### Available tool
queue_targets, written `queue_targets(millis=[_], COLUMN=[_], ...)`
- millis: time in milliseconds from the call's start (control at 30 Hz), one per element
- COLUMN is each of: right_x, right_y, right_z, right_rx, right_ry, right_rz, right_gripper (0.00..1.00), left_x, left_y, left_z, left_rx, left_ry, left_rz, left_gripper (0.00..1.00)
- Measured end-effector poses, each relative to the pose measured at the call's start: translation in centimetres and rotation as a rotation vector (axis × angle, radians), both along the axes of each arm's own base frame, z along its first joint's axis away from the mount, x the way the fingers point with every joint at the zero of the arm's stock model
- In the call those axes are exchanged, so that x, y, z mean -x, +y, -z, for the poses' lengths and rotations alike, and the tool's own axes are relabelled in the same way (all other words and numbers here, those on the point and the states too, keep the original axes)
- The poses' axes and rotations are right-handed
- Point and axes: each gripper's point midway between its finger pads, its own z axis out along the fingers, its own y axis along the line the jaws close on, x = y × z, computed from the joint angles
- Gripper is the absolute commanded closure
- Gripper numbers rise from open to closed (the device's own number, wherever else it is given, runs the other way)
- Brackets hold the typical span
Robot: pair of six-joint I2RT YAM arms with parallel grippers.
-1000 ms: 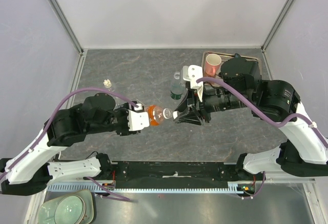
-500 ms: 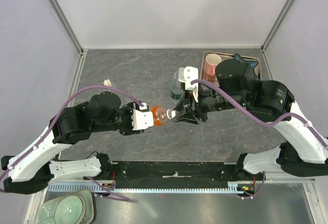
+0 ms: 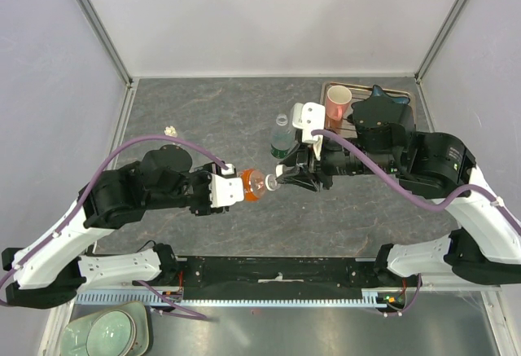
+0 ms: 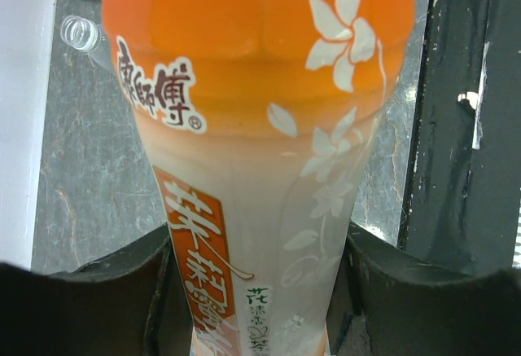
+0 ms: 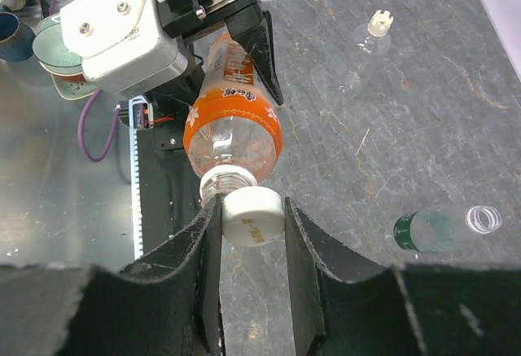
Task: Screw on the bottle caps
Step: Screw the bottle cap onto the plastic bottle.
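Note:
My left gripper [image 3: 232, 189] is shut on the orange bottle [image 3: 252, 185], which it holds tilted above the table with the neck pointing up and right. In the left wrist view the orange label [image 4: 260, 169] fills the frame between the dark fingers [image 4: 98, 291]. My right gripper [image 5: 252, 226] is shut on a white bottle cap [image 5: 253, 216] and holds it just off the bottle's mouth [image 5: 224, 181], a little skewed. In the top view the cap [image 3: 274, 182] is just behind the neck. The clear green-label bottle [image 3: 279, 140] is uncapped. A tiny clear bottle [image 3: 171, 132] stands at the far left.
A pink mug [image 3: 338, 102] sits in a metal tray [image 3: 407, 95] at the back right, partly under the right arm. Stacked dishes [image 3: 106, 331] lie off the table at the near left. The green-label bottle [image 5: 440, 227] is just behind my right fingers.
The right wrist has turned and shifted slightly back with the cap just off the bottle's mouth. The left gripper and orange bottle have barely moved.

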Motion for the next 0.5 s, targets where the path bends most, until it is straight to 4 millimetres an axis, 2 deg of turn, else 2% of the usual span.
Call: queue_targets(millis=[500], right_x=[0.7], right_y=[0.9], right_z=[1.3], right_rx=[0.03], right_ry=[0.041], right_rz=[-0.062], right_gripper=[0.64], left_x=[0.2], left_y=[0.5], left_z=[0.4], left_rx=[-0.019], left_ry=[0.013], left_rz=[-0.004], left_gripper=[0.48])
